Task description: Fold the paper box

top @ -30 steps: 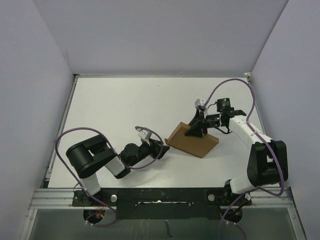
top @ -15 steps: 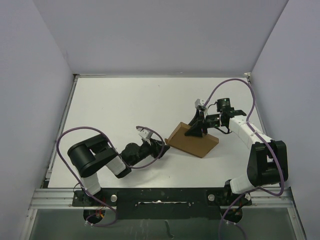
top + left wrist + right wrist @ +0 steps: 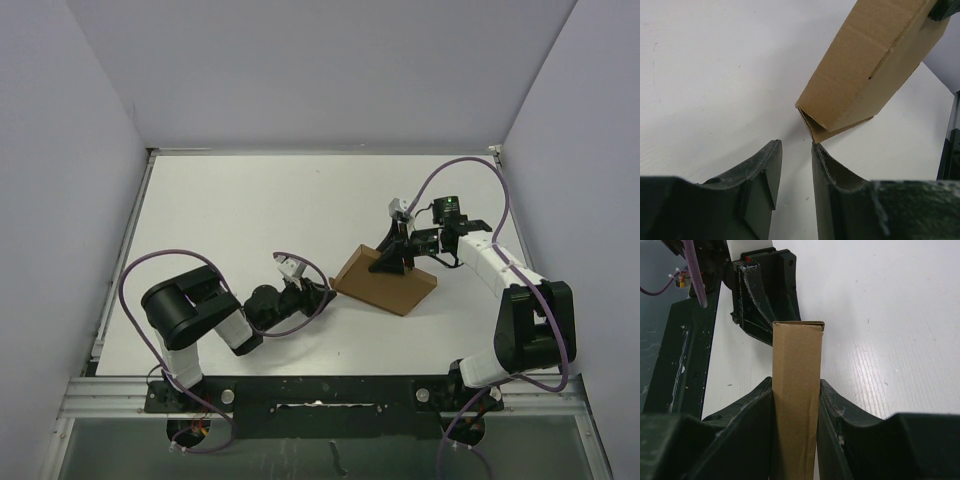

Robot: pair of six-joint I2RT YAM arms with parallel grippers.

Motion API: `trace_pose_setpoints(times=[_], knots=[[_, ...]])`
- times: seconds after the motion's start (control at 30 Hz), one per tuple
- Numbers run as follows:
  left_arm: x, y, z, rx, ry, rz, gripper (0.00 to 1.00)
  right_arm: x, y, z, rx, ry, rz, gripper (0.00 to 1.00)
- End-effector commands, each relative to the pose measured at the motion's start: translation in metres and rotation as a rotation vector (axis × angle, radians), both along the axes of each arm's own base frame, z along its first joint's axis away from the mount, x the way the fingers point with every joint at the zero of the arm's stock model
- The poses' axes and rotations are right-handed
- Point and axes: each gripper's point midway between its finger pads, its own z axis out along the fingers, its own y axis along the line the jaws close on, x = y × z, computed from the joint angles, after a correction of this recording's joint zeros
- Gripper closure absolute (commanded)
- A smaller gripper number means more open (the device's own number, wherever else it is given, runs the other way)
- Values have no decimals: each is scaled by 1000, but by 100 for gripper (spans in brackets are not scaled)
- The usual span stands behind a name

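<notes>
The paper box [image 3: 385,280] is a thin brown cardboard box resting on the white table, tilted up at its far edge. My right gripper [image 3: 396,258] is shut on that raised edge. In the right wrist view the box [image 3: 796,390] fills the space between both fingers [image 3: 850,425]. My left gripper [image 3: 322,294] lies low on the table at the box's left corner. In the left wrist view its jaws [image 3: 796,147] stand a narrow gap apart with only bare table between them. The right fingertip [image 3: 832,172] sits just at the box's near corner [image 3: 815,132], where a flap gapes slightly.
Lilac walls [image 3: 70,200] close in the white table [image 3: 250,210] on three sides. A black rail [image 3: 320,395] with the arm bases runs along the near edge. Purple cables [image 3: 470,165] loop over each arm.
The left gripper's jaws have narrowed, and its arm has shifted slightly. The box and the right arm have not moved.
</notes>
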Motion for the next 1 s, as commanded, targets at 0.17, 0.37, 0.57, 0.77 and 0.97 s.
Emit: trace_pose_setpoints(times=[0.17, 0.37, 0.57, 0.77, 0.97], knots=[[6, -5, 33, -99, -79, -5, 74, -3, 5, 16, 53, -36, 32, 82], [-22, 1, 36, -79, -108, -123, 70, -2, 5, 18, 49, -42, 33, 82], [-40, 1, 56, -128, -128, -189, 62, -5, 3, 34, 113, -21, 39, 82], [-39, 0, 71, -177, -122, -183, 56, -4, -2, 37, 181, 11, 37, 82], [-30, 7, 79, -201, -126, -110, 52, -7, -4, 40, 235, 6, 59, 82]])
